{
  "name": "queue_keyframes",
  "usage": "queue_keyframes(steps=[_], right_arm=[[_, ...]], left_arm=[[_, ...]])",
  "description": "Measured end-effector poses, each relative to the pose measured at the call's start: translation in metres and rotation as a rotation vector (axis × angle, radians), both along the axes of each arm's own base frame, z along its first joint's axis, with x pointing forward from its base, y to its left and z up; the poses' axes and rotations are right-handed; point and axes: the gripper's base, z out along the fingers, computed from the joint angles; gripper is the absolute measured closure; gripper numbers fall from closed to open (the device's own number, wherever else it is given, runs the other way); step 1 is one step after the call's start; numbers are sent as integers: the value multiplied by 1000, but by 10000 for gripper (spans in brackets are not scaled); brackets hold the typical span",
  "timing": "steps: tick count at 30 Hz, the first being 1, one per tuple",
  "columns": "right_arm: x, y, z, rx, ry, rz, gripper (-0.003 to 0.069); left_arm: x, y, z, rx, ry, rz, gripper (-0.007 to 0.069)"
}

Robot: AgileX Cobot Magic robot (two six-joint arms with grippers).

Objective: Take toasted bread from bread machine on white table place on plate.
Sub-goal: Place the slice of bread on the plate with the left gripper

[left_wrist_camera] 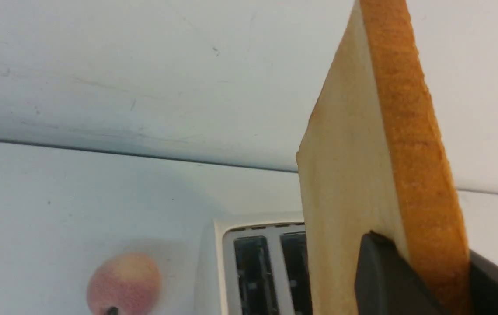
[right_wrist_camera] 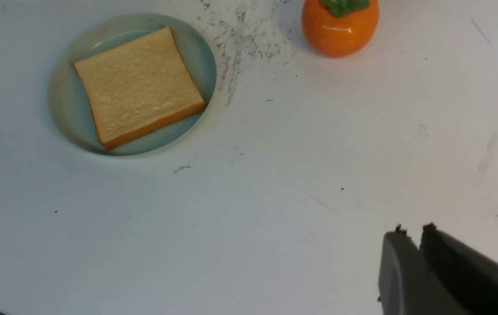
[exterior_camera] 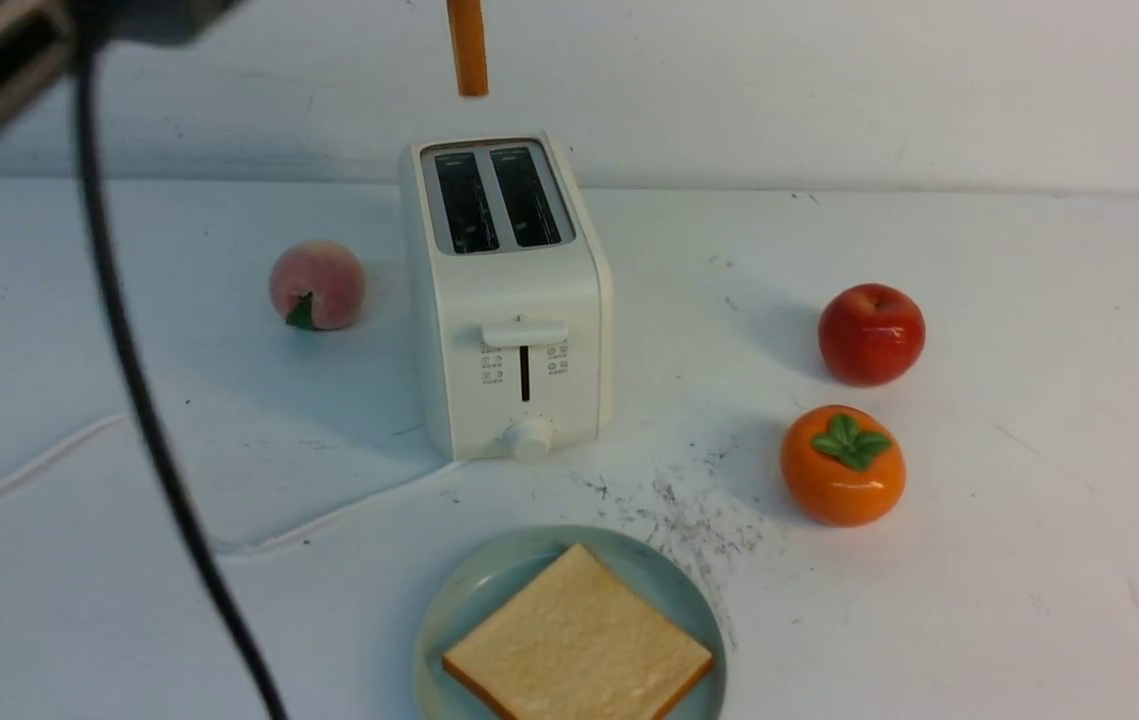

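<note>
left jaws clamp a thick tan orange-crusted bread slice [left_wrist_camera: 353,175] upright above the white two-slot toaster [exterior_camera: 509,330]; its twin [exterior_camera: 577,640] lies on the blue-green round plate [exterior_camera: 449,610] in front of it. right jaws together, empty.

You have the left pincer [left_wrist_camera: 428,267] clamped on a slice of toasted bread [left_wrist_camera: 362,166]. Its dark fingers [left_wrist_camera: 384,280] press the pale faces, and the orange-brown crust edge is turned toward you. The slice stands nearly upright, clear above the bread machine [left_wrist_camera: 220,262]. Two dark slots [left_wrist_camera: 253,275] show, one partly hidden behind the slice. A peach [left_wrist_camera: 124,282] sits on the white counter [left_wrist_camera: 56,197] just beside the machine.
</note>
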Motion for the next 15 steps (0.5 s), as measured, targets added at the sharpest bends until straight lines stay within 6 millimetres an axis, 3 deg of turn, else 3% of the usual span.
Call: queue_keyframes(steps=[3, 7, 10, 11, 14, 15], right_arm=[[1, 1, 2, 10, -21, -1, 592], [2, 1, 4, 21, -44, -1, 589], [3, 1, 4, 23, -48, -1, 586], [3, 1, 4, 22, -48, -1, 584], [3, 1, 4, 23, -47, -1, 582], [3, 1, 3, 20, -46, -2, 580]], left_arm=[[-65, -2, 37, 26, 19, -115, 532], [-115, -15, 42, 109, 122, -311, 532], [-135, -33, 28, 156, 189, -478, 532], [-146, -49, 9, 204, 260, -597, 532], [-160, -73, -34, 286, 407, -726, 532], [-163, -80, -64, 334, 502, -747, 532]])
